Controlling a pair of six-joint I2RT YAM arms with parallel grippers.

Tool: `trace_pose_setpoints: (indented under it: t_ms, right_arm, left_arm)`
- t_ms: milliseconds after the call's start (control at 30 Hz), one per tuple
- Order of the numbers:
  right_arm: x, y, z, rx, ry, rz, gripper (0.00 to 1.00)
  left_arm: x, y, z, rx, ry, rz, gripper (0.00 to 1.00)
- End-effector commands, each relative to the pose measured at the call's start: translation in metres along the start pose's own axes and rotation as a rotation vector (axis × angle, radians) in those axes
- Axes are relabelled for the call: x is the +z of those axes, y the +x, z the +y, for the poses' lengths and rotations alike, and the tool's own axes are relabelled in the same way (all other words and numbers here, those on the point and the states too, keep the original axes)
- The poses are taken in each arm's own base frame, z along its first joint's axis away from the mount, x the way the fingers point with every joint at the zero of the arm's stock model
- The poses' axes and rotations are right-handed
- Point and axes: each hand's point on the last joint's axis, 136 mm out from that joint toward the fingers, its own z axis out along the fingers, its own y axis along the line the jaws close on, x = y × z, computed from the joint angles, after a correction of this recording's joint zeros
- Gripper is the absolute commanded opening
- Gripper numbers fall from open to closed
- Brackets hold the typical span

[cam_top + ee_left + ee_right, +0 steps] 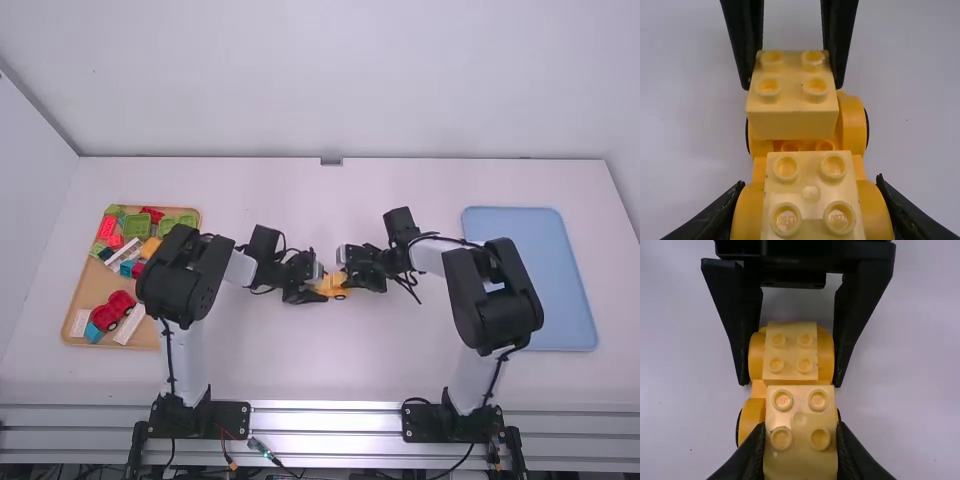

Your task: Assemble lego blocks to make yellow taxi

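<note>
Clamping the yellow block point(800, 412), the right gripper point(801, 445) has bare studs point(825, 145) just beneath, on the car point(853, 122) the left gripper point(811, 195) grips.

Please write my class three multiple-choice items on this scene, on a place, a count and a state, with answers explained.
1. Where is the flat blue tray? A: left side; B: centre; C: right side.
2. How many studs top the yellow plastic block in the right gripper? A: two; B: four; C: six.
3. The left gripper is: A: shut on the yellow wheeled base; B: open; C: shut on the tray.

C: it lies beyond the right arm. B: two rows of two. A: its fingers press both sides.
</note>
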Motion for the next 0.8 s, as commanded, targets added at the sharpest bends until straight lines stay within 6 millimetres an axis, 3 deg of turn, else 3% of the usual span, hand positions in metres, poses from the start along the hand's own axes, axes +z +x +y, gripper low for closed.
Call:
trace_pose_setpoints:
  t_ms: [0,433,767]
  right_arm:
    - [-0.003,-0.001,0.004,0.003,-0.001,-0.006,0.0]
    - [0.01,-0.001,0.013,0.044,-0.023,0.062,0.0]
    - [0.009,0.001,0.018,0.062,-0.039,0.069,0.0]
  left_arm:
    - [0.003,0.005,-0.004,0.009,0.012,0.012,0.42]
    - [0.004,0.004,-0.003,0.015,0.007,0.009,0.43]
    - [0.004,0.003,-0.002,0.022,0.003,0.007,0.43]
